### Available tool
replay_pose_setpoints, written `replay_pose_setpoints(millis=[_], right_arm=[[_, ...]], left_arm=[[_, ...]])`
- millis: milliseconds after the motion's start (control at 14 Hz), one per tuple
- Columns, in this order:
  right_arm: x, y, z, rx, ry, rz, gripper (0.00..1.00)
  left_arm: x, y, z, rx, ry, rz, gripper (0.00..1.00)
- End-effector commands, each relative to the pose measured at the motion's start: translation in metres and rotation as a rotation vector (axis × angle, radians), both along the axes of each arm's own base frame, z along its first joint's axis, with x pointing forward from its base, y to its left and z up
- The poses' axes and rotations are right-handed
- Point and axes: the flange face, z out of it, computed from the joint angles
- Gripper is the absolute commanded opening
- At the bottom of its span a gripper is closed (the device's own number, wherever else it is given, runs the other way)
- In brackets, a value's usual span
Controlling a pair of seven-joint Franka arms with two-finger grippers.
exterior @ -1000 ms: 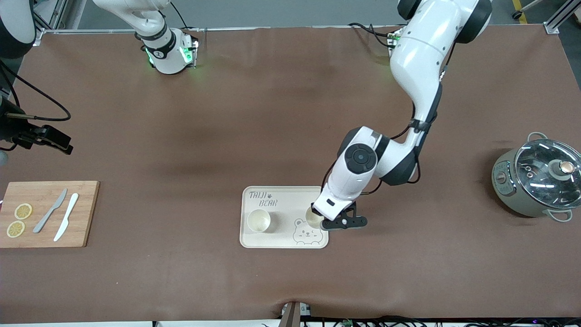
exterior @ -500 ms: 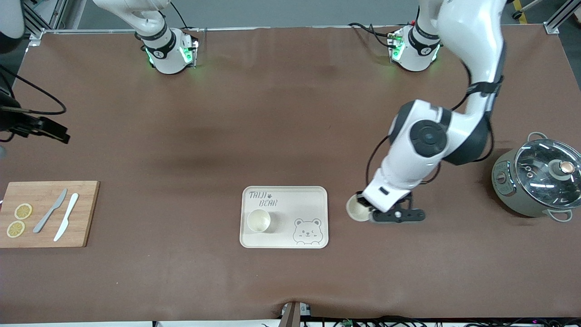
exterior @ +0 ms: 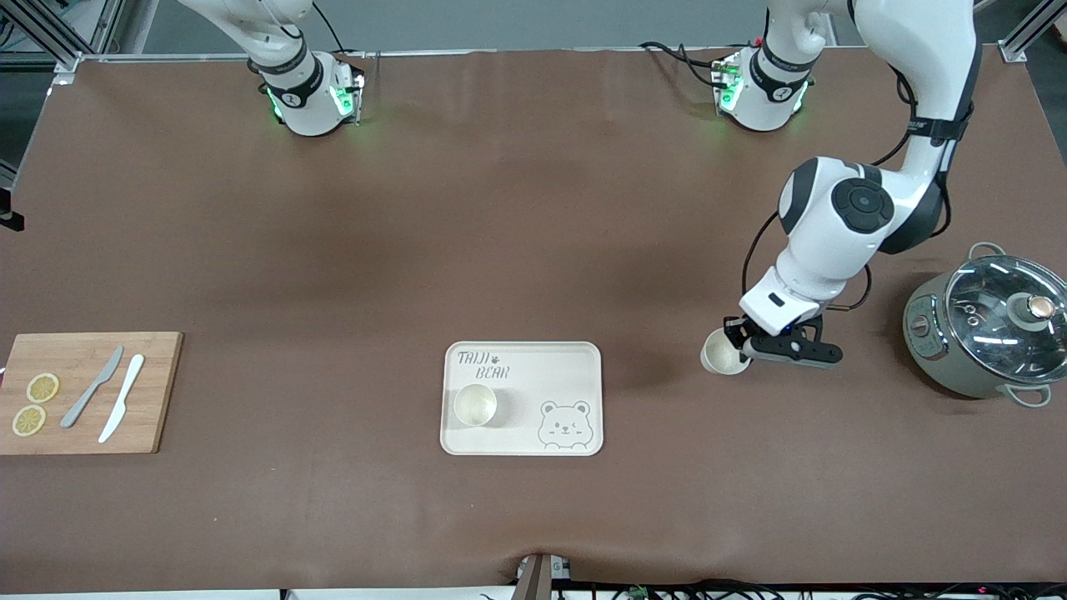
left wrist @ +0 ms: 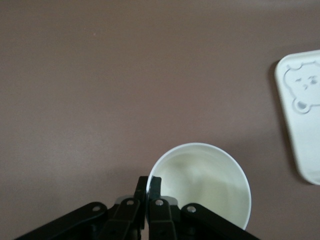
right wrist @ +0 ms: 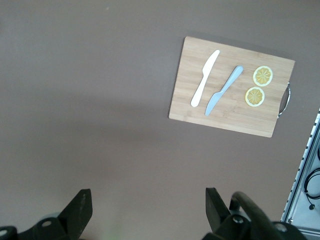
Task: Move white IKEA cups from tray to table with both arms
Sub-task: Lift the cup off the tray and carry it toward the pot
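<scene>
Your left gripper (exterior: 748, 347) has carried its cup (exterior: 722, 353) off the tray (exterior: 583, 360) since a second ago, when it was still gripping the cup over the tray's bear corner; half a second ago it hung just off the tray's edge, and now it is up over bare mat between the tray and the pot (exterior: 984, 333). The jaws are pinched together on the cup's rim, one finger inside and one outside, as the left wrist view shows (left wrist: 149, 186). That cup (left wrist: 205, 182) is plain, round and cream-white, open side up, and empty. The second cup (exterior: 475, 404) has stayed where it was, standing upright in the tray toward the right arm's end, well away from the jaws. Your right gripper (right wrist: 145, 207) has pulled out of the front view; its fingers stand wide apart over bare mat with nothing between them, and the arm is still moving. A brown mat (exterior: 533, 250) covers the table. A wooden cutting board (exterior: 83, 392) with two knives (exterior: 104, 396) and two lemon slices (exterior: 35, 402) sits at the right arm's end.
</scene>
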Motion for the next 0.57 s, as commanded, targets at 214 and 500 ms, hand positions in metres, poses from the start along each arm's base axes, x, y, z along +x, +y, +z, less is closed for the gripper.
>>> replay_pose_setpoints(millis=[214,500], right_arm=[[0.057,0.156,-0.015,0.137,-0.158,-0.418,1.00],[0.090,0.272,-0.075,0.167,-0.156,-0.601,1.00]], left_arm=[[-0.011,0.041,-0.048,0.023,-0.072,-0.056,0.00],[-0.008,0.049,-0.068,0.021,-0.090,-0.052,0.00]])
